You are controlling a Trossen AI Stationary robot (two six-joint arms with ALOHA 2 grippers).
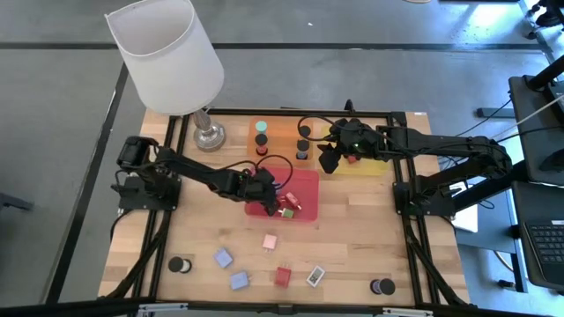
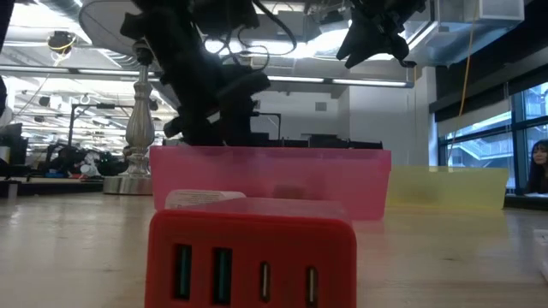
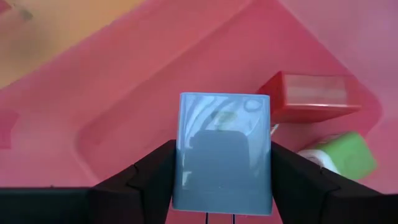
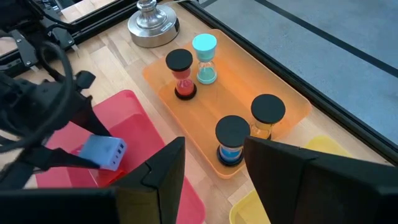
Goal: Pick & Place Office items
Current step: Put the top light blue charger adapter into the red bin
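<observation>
Gripping a lavender-blue charger block (image 3: pixel 224 152) between its two fingers (image 3: pixel 146 180), my left gripper (image 1: pixel 264 187) hangs over the red tray (image 1: pixel 308 180). Its wrist view shows the red block (image 3: pixel 308 96) and green block (image 3: pixel 345 155) lying beyond. My right gripper (image 1: pixel 339 157) hovers by the yellow tray (image 1: pixel 374 167), fingers apart and empty.

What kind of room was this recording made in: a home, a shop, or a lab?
Most likely a robotics lab or open workshop. The wooden table stands in a black frame on a grey floor, the low view shows exposed ceiling pipes and benches behind, and a laptop sits beside the rig.
</observation>
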